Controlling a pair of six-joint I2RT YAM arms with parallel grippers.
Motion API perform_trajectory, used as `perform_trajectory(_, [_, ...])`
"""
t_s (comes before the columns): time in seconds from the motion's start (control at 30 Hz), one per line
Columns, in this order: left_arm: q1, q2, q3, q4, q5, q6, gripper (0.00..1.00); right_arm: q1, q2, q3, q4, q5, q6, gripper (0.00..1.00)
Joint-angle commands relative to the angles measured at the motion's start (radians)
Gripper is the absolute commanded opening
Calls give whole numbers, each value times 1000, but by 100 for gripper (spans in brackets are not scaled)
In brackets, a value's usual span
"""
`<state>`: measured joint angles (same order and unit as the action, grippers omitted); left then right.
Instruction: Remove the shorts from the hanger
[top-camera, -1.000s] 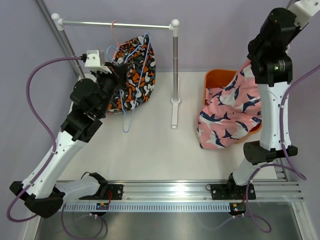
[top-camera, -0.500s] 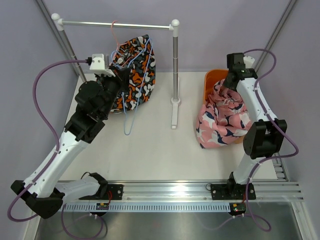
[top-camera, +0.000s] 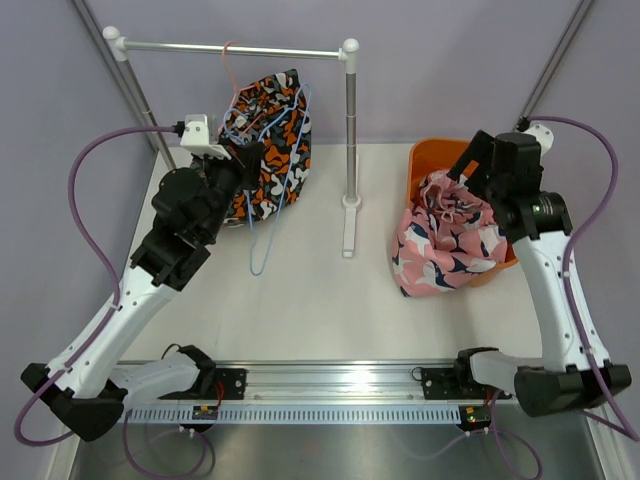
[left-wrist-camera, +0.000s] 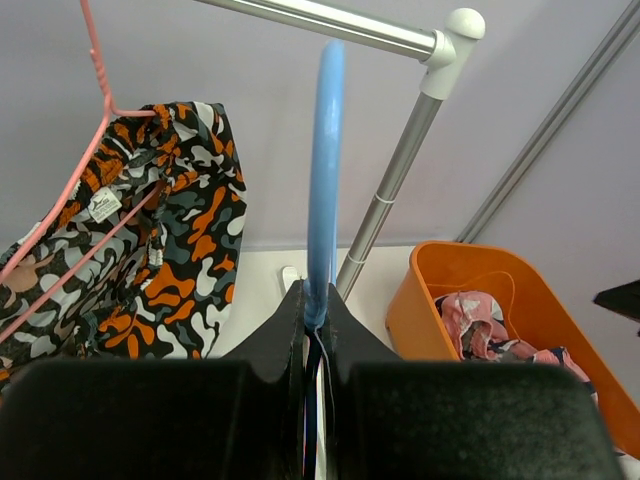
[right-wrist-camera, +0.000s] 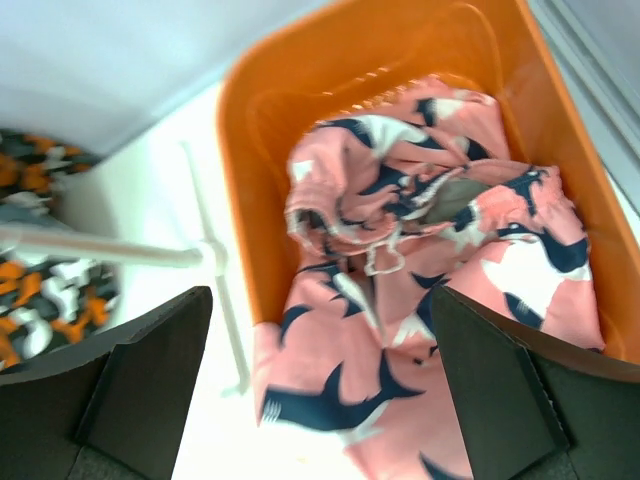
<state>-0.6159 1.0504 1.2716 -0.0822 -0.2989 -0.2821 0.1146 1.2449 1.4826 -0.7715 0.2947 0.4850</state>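
The black, orange and white shorts (top-camera: 270, 135) (left-wrist-camera: 150, 250) hang from a pink hanger (left-wrist-camera: 97, 70) on the rail (top-camera: 230, 47). Right beside them, my left gripper (top-camera: 243, 158) (left-wrist-camera: 317, 300) is shut on a blue hanger (left-wrist-camera: 326, 170), whose loop (top-camera: 258, 245) dangles below. The pink shorts (top-camera: 445, 235) (right-wrist-camera: 400, 300) lie bunched in the orange bin (top-camera: 425, 155) (right-wrist-camera: 250, 200) and spill over its front rim onto the table. My right gripper (top-camera: 472, 168) (right-wrist-camera: 320, 295) hovers open above them with nothing between its fingers.
The rack's upright post (top-camera: 350, 130) and its foot (top-camera: 349, 225) stand between the two arms. Purple walls and slanted frame bars close in the back and sides. The arm bases sit on a rail along the near edge.
My right gripper opened and let go of the pink shorts, which dropped into and over the bin. The right arm swung back above the bin. The left gripper sank slightly with the blue hanger.
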Motion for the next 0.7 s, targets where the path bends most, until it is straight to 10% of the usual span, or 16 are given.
perform_trajectory(0.0, [2,-38,-8,76,7,-28,0,71,-53,-66,-34,-26,1,99])
perform_trajectory(0.67, [2,-81,-26,47,12,-45,0,250,-510,-654,-8,-164,156,100])
